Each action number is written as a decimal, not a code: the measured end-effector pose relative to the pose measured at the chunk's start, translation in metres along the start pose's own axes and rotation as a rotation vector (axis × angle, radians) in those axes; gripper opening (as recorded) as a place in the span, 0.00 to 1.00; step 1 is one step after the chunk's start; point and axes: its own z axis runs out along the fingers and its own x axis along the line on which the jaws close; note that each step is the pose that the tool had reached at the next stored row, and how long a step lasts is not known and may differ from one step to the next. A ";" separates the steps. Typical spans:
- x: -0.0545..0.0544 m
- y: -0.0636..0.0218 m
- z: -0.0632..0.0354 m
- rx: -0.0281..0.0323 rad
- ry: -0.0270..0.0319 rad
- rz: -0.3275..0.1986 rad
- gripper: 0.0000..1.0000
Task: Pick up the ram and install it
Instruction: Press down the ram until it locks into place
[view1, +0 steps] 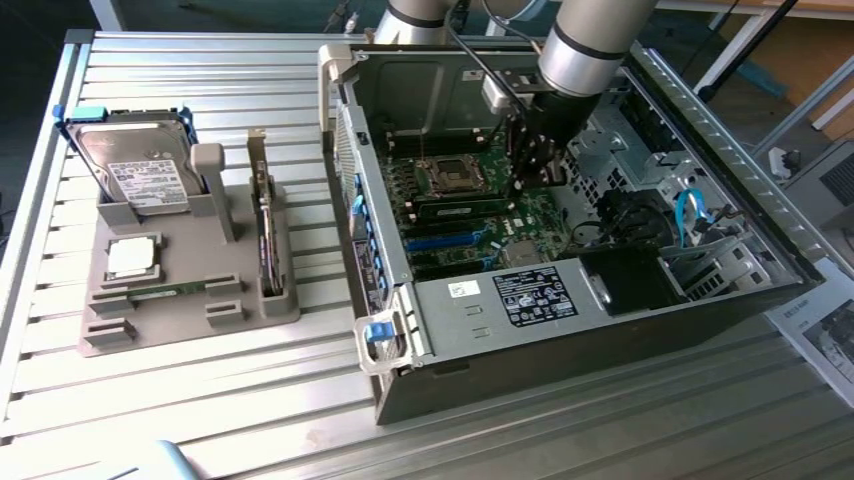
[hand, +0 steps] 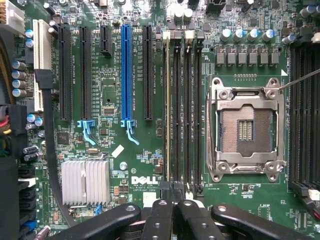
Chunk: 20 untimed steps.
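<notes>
In the wrist view a ram (hand: 167, 110) stands edge-on in the memory slot nearest the black expansion slots, its thin pale-green top edge running the slot's full length. My gripper (hand: 173, 204) hovers over one end of that slot, its black fingers (hand: 161, 220) pressed together with nothing visible between them. In the exterior view the gripper (view1: 531, 180) hangs inside the open computer case (view1: 587, 300), just above the motherboard (view1: 467, 215) beside the processor socket (view1: 443, 176). Another thin green stick (view1: 167, 290) lies flat in the grey holder (view1: 160, 330).
On the exterior view's left the holder also carries a hard drive (view1: 134, 165), a square silver processor (view1: 131, 257) and an upright board (view1: 270, 235). Case walls surround the arm. A blue cable (view1: 687, 215) and a black drive bay (view1: 627, 280) sit on the exterior view's right.
</notes>
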 end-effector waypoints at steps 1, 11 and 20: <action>0.000 0.0000 -0.0010 -0.0001 0.0001 0.000 0.11; 0.000 0.0132 -0.0018 0.0018 0.0001 0.000 0.11; 0.000 0.0506 -0.0012 0.0122 0.0000 0.000 0.11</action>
